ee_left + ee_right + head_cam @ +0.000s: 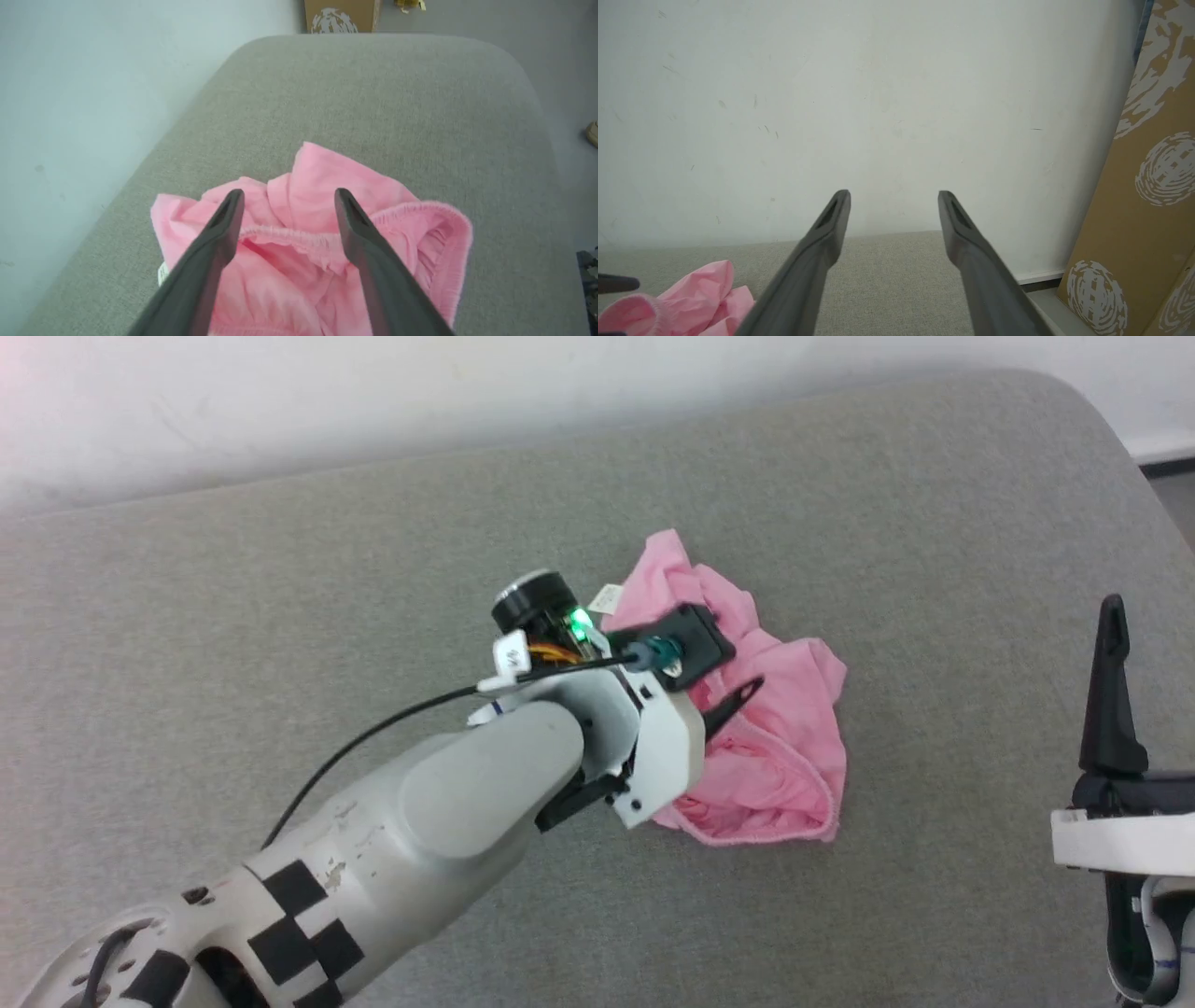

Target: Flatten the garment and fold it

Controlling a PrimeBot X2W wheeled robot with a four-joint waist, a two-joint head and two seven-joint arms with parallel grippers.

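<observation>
The pink garment lies crumpled in a heap on the grey cloth-covered surface, right of its middle. Its gathered waistband faces up and a small white label sticks out at the heap's far left. My left gripper hovers just over the heap, open, its two dark fingers straddling the waistband with nothing pinched between them. One finger shows over the cloth in the head view. My right gripper stands open and empty at the right edge, well clear of the garment.
A pale wall runs along the surface's far edge. The surface's rounded corner is at the far right. A brown patterned cardboard box stands on the floor beyond that end. Bare grey cloth surrounds the heap.
</observation>
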